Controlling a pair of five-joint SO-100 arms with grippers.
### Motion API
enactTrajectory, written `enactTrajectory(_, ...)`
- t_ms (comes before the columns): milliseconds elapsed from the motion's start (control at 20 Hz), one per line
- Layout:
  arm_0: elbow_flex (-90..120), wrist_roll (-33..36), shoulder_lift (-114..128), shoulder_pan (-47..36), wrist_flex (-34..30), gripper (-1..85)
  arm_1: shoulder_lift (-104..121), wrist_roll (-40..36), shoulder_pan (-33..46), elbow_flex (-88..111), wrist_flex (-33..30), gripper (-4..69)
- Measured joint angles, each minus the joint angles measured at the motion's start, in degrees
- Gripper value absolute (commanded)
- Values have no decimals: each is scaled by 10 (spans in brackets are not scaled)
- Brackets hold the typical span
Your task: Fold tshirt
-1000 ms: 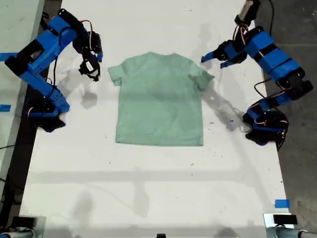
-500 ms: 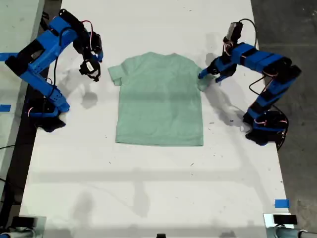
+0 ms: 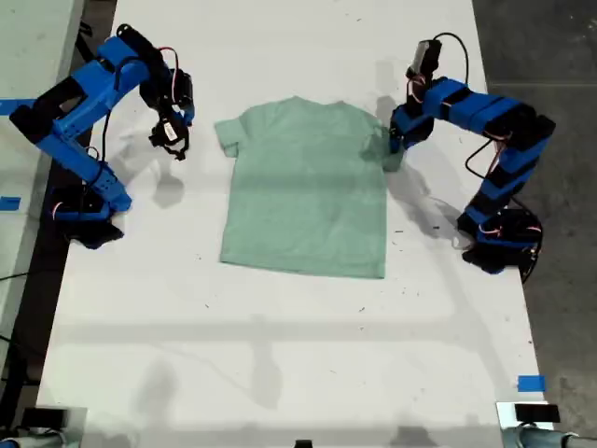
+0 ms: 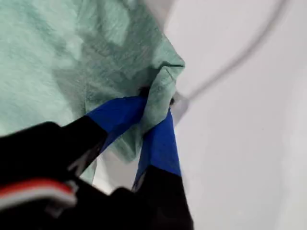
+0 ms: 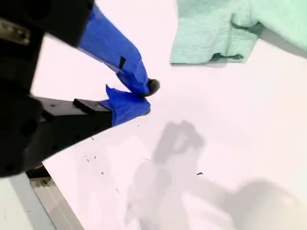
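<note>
Soft mint cloth – the tshirt [image 3: 303,191] lies flat mid-desk [image 3: 280,355], one sleeve pinched by the first hand [image 4: 156,108]; the second hand [image 5: 139,98] hangs nearly closed, empty – limp fabric is best taken at hems

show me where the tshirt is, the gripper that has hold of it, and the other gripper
tshirt [image 3: 303,191]: exterior view, middle of the chest.
my first gripper [image 4: 154,108]: first wrist view, between its fingertips, pinching the sleeve.
my second gripper [image 5: 144,98]: second wrist view, between its fingertips, above bare table.

White table [image 3: 280,355] with blue tape [image 3: 531,383], dark grey floor [image 3: 550,37].
</note>
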Motion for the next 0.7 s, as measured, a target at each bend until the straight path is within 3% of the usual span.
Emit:
enactTrajectory(200, 11, 0, 14, -1, -3, 0, 38, 9, -42, -59, 66, -11)
enactTrajectory(400, 13, 0, 16, -1, -9, 0, 61, 72, -146, -177, 82, -11)
enactTrajectory(700, 14, -2, 16, 15, -15, 0, -46, 152, -259, -243, -22, -11)
